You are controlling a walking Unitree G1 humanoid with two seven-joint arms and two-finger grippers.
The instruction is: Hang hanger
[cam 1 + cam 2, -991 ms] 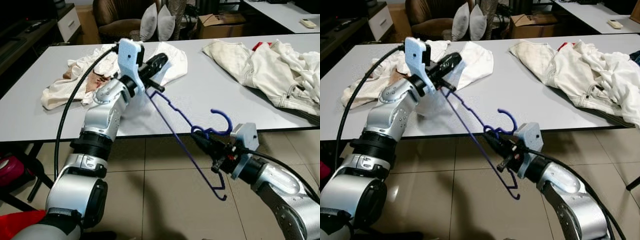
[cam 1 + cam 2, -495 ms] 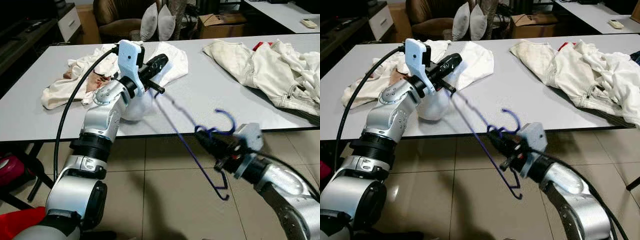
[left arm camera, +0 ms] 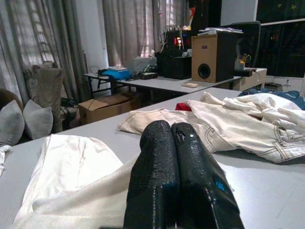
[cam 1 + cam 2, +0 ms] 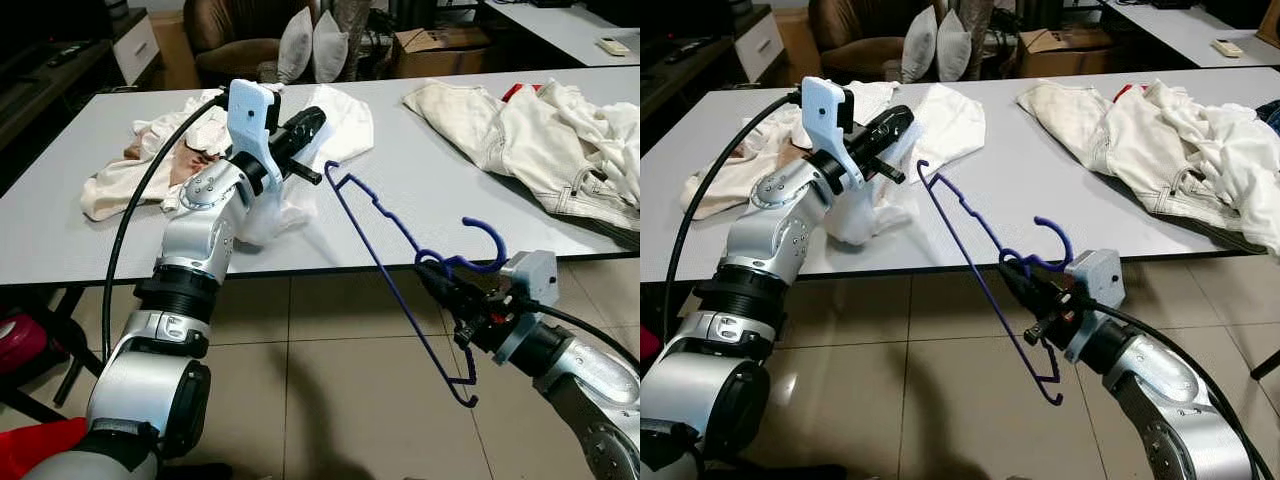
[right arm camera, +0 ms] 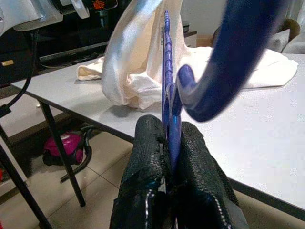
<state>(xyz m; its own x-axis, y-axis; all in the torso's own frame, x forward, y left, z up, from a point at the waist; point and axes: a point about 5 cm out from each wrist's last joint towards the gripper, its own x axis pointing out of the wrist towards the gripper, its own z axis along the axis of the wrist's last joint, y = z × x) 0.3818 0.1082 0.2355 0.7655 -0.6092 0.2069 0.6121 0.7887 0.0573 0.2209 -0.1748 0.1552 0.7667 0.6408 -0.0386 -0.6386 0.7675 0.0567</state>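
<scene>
A thin blue hanger [image 4: 385,272] hangs tilted in the air in front of the grey table [image 4: 400,175], its hook [image 4: 482,238] pointing up. My right gripper [image 4: 447,287] is shut on the hanger's neck just below the hook; in the right wrist view the blue wire [image 5: 167,71] runs between the black fingers [image 5: 147,157]. The hanger's upper end [image 4: 331,168] stands free, a short way right of my left gripper [image 4: 308,122]. That gripper is shut, fingers [image 3: 157,167] pressed together, above the table's near part. A white garment [image 4: 275,205] hangs bunched from it onto the table.
Crumpled cream cloths [image 4: 130,170] lie on the table's left; pale jeans and white clothes [image 4: 520,130] lie on its right. Behind the table are a brown chair with cushions [image 4: 300,40] and a cardboard box [image 4: 440,45]. A pink object [image 4: 20,340] sits on the tiled floor, left.
My right gripper has carried the hanger to the right, so its upper end has come away from my left gripper. The left gripper has shifted slightly, and the white garment now hangs looser under it.
</scene>
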